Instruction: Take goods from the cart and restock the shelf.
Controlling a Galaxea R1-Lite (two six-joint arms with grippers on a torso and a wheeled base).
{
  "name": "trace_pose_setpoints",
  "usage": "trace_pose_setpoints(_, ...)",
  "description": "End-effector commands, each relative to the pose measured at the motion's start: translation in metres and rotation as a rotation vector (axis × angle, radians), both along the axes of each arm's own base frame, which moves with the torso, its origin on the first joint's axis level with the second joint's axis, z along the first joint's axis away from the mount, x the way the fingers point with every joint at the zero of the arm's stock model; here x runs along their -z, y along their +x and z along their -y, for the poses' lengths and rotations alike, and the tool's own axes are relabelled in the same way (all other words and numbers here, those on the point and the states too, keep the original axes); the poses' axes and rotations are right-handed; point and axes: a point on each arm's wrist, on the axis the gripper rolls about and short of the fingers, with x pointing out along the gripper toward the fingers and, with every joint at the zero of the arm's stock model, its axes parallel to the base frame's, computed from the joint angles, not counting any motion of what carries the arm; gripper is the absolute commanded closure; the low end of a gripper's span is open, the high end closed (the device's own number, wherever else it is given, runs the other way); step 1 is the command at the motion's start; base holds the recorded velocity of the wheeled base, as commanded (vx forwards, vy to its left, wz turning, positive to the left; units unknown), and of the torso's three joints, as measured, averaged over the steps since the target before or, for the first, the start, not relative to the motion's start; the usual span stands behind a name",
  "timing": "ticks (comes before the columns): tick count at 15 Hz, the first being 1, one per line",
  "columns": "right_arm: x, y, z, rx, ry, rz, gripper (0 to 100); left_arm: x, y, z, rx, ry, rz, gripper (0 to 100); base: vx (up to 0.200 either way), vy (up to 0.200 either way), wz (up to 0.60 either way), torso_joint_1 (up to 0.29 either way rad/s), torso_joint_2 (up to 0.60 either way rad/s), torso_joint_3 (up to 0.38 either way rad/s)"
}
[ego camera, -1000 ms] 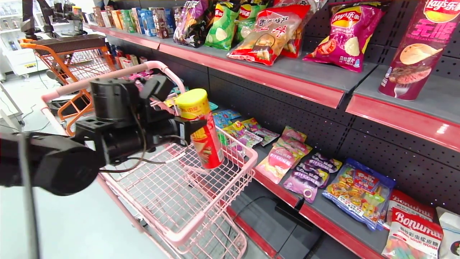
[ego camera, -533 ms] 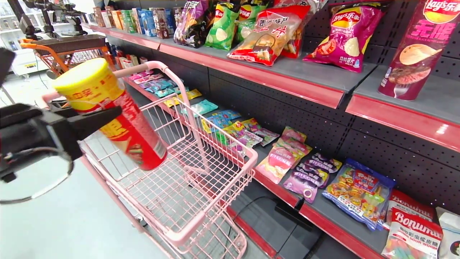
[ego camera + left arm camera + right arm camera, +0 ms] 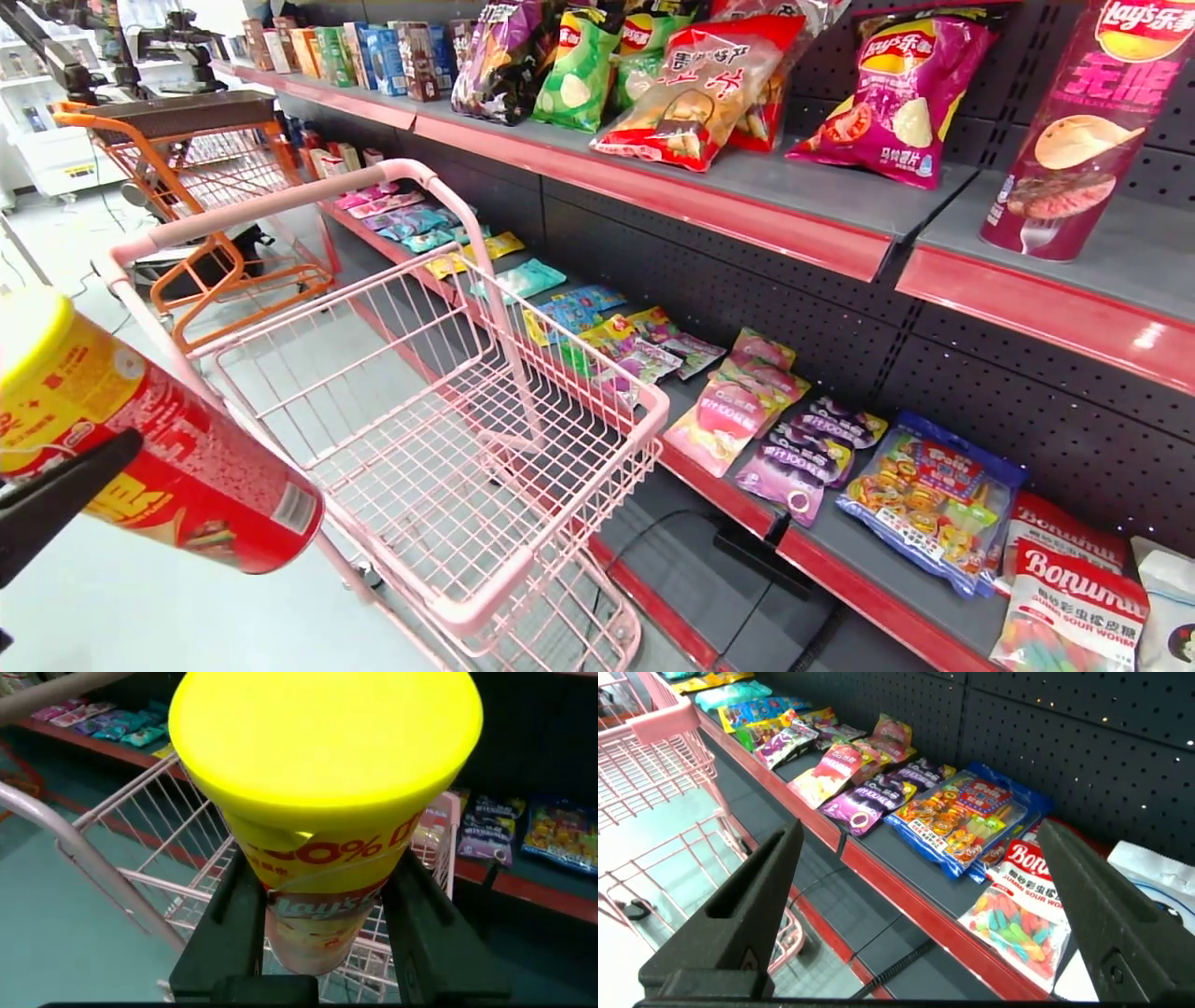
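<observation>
In the head view, the left gripper (image 3: pixel 121 453) is clamping a red chip can (image 3: pixel 187 485) with a yellow lid, one black finger (image 3: pixel 56 504) lying across its side. The can is tilting, lid toward the robot's left and base toward the pink cart (image 3: pixel 523 569). The cart is standing to the right of this gripper and beyond it. Farther right again, the shelf (image 3: pixel 653 201) is carrying chip bags (image 3: pixel 695 89) on its upper board and candy bags (image 3: pixel 794 448) on the lower one. An orange cart (image 3: pixel 177 140) is standing well beyond the gripper.

In the left wrist view, the two fingers (image 3: pixel 238 915) are pressing on opposite sides of the can, just under the lid, which is facing the camera. The pink cart's wire is showing past the can.

In the right wrist view, the right gripper (image 3: pixel 920 849) is holding its fingers (image 3: pixel 738 924) spread wide apart. The candy bags are lying on the lower board straight ahead of it, and the pink cart is standing off to its left.
</observation>
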Motion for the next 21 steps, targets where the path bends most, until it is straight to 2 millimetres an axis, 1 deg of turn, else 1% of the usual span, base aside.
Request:
trace_pose_setpoints(1, 0.000, 0.000, 0.000, 0.000, 0.000, 0.001, 0, -0.003, -0.010, -0.002, -0.011, -0.009, 0.046, 100, 0.000, 0.000, 0.00, 0.032, -0.18, -0.134)
trace_pose_setpoints(3, 0.000, 0.000, 0.000, 0.000, -0.002, 0.001, 0, 0.000, -0.011, -0.002, -0.023, -0.011, 0.039, 100, 0.000, 0.000, 0.00, 0.080, -0.36, -0.261)
trace_pose_setpoints(8, 0.000, 0.000, 0.000, 0.001, 0.001, 0.000, 0, 0.000, -0.014, -0.003, -0.028, -0.012, 0.052, 100, 0.000, 0.000, 0.00, 0.137, -0.48, -0.340)
trace_pose_setpoints(15, 0.000, 0.000, 0.000, 0.001, 0.001, 0.000, 0, -0.002, -0.019, -0.004, -0.050, -0.010, 0.080, 100, 0.000, 0.000, 0.00, 0.196, -0.55, -0.353)
trace_pose_setpoints(21, 0.000, 0.000, 0.000, 0.001, 0.003, 0.000, 0, 0.002, -0.027, -0.006, -0.052, 0.021, 0.073, 100, 0.000, 0.000, 0.00, 0.216, -0.55, -0.323)
